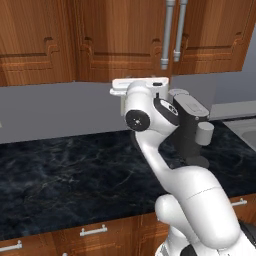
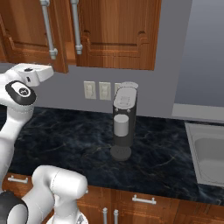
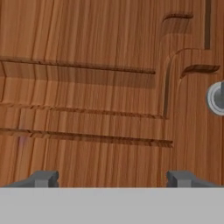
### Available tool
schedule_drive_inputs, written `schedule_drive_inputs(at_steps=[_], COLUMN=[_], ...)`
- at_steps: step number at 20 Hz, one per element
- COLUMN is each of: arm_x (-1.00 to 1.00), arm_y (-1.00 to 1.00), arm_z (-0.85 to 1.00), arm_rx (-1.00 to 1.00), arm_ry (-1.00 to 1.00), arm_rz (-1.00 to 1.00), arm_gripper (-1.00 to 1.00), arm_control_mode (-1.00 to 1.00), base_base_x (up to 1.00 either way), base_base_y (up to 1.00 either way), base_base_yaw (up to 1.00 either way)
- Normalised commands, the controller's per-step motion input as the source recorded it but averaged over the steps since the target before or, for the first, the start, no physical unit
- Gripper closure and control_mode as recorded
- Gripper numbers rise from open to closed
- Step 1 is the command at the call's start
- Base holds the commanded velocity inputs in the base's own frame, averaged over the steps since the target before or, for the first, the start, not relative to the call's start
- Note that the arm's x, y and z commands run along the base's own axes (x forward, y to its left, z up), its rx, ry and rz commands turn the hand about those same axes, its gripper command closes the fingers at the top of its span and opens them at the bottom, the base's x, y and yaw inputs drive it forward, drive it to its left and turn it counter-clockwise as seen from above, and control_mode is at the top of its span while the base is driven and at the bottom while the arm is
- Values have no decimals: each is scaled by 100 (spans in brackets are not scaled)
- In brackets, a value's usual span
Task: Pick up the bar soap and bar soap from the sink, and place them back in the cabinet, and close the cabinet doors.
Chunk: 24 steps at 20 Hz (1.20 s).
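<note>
My gripper [image 3: 111, 179] is open, its two dark fingertips [image 3: 43, 178] wide apart with nothing between them. It points straight at a reddish-brown panel of the cabinet doors [image 3: 100, 87] from close up, and the round end of a silver handle [image 3: 216, 98] sits at the right edge. From the base, the white hand [image 1: 142, 86] hangs just under the bottom of the cabinet doors [image 1: 125, 40], left of the two long vertical handles [image 1: 167, 35]. A corner of the grey sink [image 2: 205, 153] lies at the far right. The bar soaps are out of view.
A dark coffee machine [image 2: 122, 127] stands on the black marble counter [image 2: 65, 135] below the cabinet, close to the arm's right. Wall outlets [image 2: 97, 90] sit behind it. Low cabinets with short handles [image 1: 93, 230] run under the counter's front edge.
</note>
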Motion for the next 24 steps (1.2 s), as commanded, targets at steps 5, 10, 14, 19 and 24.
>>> schedule_drive_inputs(at_steps=[5, 10, 14, 19, 24], arm_x=[26, 18, 16, 23, 22], arm_y=[-17, -10, -2, -6, -7], arm_z=[0, 0, 0, 0, 0], arm_rx=[0, 0, 0, 0, 0], arm_ry=[0, 0, 0, 0, 0], arm_rz=[6, 5, 2, 2, 2], arm_gripper=[-100, -100, -100, -100, -100], arm_control_mode=[-100, -100, -100, -100, -100], base_base_x=[0, 0, 0, 0, 0], base_base_y=[0, 0, 0, 0, 0], base_base_yaw=[0, 0, 0, 0, 0])
